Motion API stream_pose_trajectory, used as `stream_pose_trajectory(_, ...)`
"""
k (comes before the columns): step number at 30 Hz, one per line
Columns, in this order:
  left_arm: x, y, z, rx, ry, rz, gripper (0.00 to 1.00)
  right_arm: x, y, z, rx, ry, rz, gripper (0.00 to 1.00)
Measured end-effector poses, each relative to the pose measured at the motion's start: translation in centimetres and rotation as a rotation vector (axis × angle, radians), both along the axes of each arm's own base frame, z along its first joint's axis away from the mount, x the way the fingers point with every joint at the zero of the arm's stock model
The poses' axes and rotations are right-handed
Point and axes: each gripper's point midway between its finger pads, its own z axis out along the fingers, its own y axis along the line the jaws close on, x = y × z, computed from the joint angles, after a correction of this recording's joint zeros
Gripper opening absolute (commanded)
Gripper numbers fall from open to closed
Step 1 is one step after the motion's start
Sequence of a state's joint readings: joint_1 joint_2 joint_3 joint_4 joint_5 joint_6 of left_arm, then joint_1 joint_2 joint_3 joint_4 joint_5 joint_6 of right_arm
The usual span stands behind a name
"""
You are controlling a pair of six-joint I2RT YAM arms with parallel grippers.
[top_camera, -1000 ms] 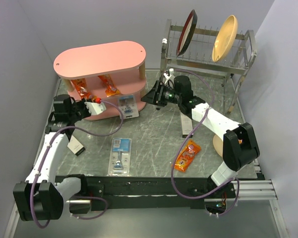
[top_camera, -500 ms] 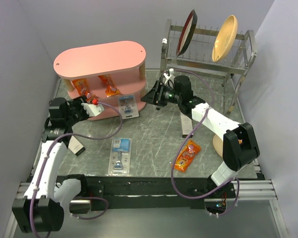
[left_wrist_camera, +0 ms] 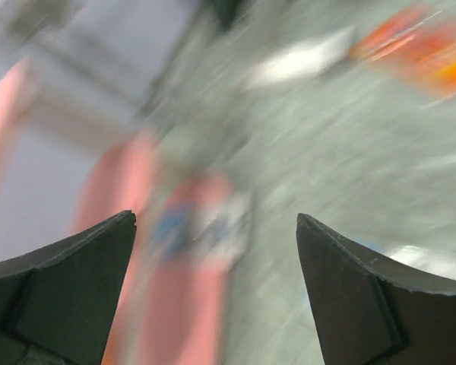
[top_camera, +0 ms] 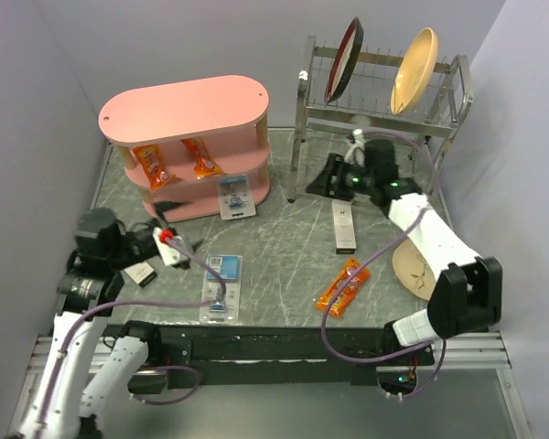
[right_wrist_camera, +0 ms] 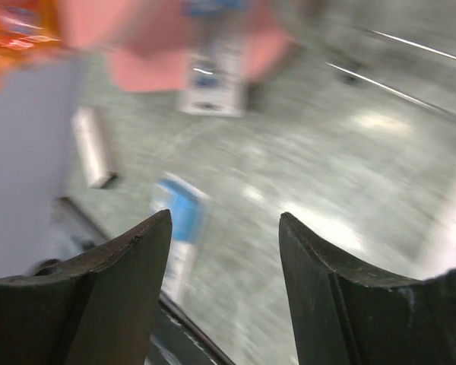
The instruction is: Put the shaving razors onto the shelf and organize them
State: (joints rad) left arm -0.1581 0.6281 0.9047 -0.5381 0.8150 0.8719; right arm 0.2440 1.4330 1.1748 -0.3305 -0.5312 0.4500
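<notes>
One shaving razor sits on the bottom board of the shelf at upper left; the other razor lies on the desk at lower centre, not yet shelved. The left arm is raised at lower left near it, left jaws spread and empty. The right arm reaches toward upper centre, right jaws apart, also empty.

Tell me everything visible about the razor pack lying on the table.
The razor pack is a flat clear plastic blister, blue-and-white card at its far end, a dark razor inside. It lies flat on the grey table, lengthwise near to far, right of the left gripper, which does not hold it. A purple cable crosses over it.
</notes>
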Motion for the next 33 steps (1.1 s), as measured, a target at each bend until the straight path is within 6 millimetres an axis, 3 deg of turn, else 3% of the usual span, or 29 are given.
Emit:
stream_pose_trajectory(3, -3.4, -6.3, -2.0, -0.03, 0.11, -0.265, 0.95, -1.3, -4.4, -0.3, -0.109, 0.011, -0.057, 0.7)
stream_pose_trajectory(7, -6.4, -13.4, -4.9, 0.006, 0.28, -0.486, 0.94, -3.2, -8.0, 0.7, -0.201, -0.02, -0.089, 0.73)
stream_pose_trajectory(9, -6.2, -16.4, -6.9, 0.043, 0.398, -0.518, 0.98, -4.6, -9.0, 1.3, -0.261, -0.063, -0.029, 0.75)
stream_pose_trajectory(12, -4.1, -18.7, -9.6, 0.054, 0.539, -0.441, 0.97, -6.8, -9.1, 1.8, -0.377, -0.171, 0.196, 0.79)
stream_pose_trajectory(14, -3.3, -18.9, -11.4, 0.042, 0.631, -0.366, 0.98, -8.3, -9.5, 1.0, -0.484, -0.258, 0.383, 0.81)
stream_pose_trajectory(16, -3.4, -18.6, -11.9, 0.005, 0.691, -0.312, 0.99, -10.0, -9.9, -0.8, -0.593, -0.327, 0.586, 0.82)
stream_pose_trajectory(19, -3.7, -17.6, -11.1, -0.043, 0.724, -0.242, 0.99, -13.8, -9.9, -5.1, -0.723, -0.371, 0.969, 0.83)
stream_pose_trajectory(23, -3.1, -15.9, -8.5, -0.073, 0.687, -0.167, 0.99, -17.7, -9.9, -9.8, -0.773, -0.38, 1.38, 0.84)
stream_pose_trajectory(28, -0.7, -13.4, -6.1, -0.067, 0.658, -0.079, 1.0, -18.6, -10.9, -13.4, -0.819, -0.422, 1.647, 0.82)
stream_pose_trajectory(33, 0.1, -10.9, -6.9, -0.008, 0.67, -0.011, 0.99, -17.0, -10.9, -16.0, -0.81, -0.407, 1.753, 0.81)
